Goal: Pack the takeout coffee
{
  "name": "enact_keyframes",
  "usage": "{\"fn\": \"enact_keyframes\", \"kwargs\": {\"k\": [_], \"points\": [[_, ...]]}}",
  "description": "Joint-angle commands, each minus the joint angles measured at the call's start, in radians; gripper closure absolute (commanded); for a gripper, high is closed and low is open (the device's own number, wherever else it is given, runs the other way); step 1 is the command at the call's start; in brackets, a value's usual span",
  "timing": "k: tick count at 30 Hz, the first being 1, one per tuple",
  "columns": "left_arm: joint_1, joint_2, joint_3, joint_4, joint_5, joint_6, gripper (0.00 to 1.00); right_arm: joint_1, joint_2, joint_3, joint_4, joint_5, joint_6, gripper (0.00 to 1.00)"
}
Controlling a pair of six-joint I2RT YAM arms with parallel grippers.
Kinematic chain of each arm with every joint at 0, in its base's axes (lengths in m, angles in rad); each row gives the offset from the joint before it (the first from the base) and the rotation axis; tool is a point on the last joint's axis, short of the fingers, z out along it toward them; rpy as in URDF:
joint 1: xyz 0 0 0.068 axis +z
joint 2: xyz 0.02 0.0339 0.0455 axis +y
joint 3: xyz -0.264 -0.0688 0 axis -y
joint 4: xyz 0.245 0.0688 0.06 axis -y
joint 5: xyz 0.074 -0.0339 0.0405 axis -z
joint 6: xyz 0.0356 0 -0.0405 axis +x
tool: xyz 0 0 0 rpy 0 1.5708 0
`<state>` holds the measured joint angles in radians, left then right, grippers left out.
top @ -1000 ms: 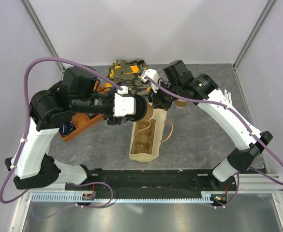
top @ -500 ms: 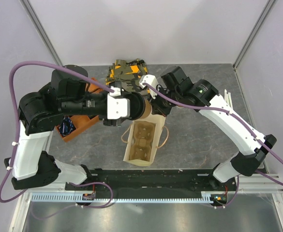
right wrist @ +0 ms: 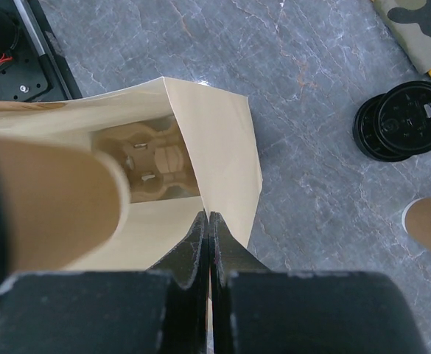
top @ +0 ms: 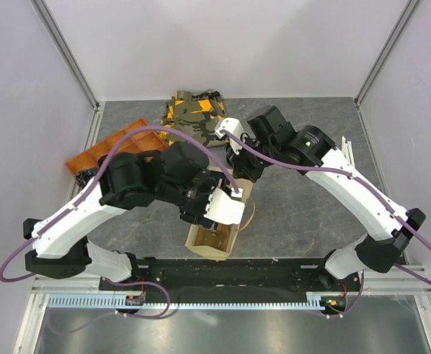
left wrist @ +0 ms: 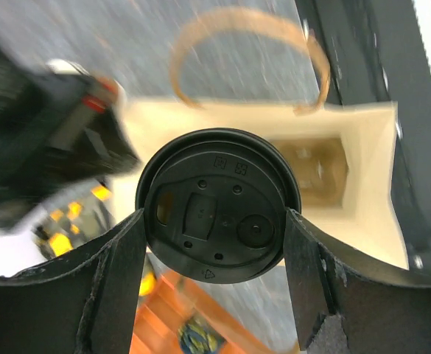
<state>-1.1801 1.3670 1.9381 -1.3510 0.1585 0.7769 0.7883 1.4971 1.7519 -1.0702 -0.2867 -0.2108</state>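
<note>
The takeout coffee [left wrist: 216, 215] is held in the left gripper [left wrist: 215, 221], whose jaws are spread wide and pressed against opposite sides of the cup just under its round black lid. In the left wrist view the lid is seen face-on, and the open paper bag [left wrist: 362, 192] is seen behind it, so the cup is placed at the bag's mouth. Whether its base has entered the bag cannot be told. In the right wrist view the cup's brown wall is seen, blurred, across the left part of the opening.

The right gripper [right wrist: 208, 221] is closed tight, and the bag's upper edge is pinched between its fingers, so that the mouth is kept open. A moulded cup carrier [right wrist: 156, 162] is seen at the bottom of the bag.

On the grey table [top: 303, 214], loose black lids [right wrist: 403, 122] are seen beside the bag, with a tan cup [right wrist: 427, 221] near them. A camouflage cloth [top: 193, 110] is laid at the far edge, and an orange tray [top: 97, 153] is placed at the far left.
</note>
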Motion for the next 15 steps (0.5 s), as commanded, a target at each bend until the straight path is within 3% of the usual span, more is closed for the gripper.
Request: {"fn": "enact_keyframes", "kwargs": {"k": [1,10,15], "points": [[-0.018,-0.046,-0.118,-0.001,-0.103,0.013,0.66,0.005,-0.06,-0.018,0.036,-0.012,0.016,1.0],[-0.018,-0.094,-0.401,0.212,-0.188,0.035,0.67,0.006,-0.1,-0.089,0.092,-0.038,0.017,1.0],[-0.018,-0.109,-0.412,0.296,-0.163,0.039,0.67,0.006,-0.13,-0.149,0.144,-0.048,0.011,1.0]]}}
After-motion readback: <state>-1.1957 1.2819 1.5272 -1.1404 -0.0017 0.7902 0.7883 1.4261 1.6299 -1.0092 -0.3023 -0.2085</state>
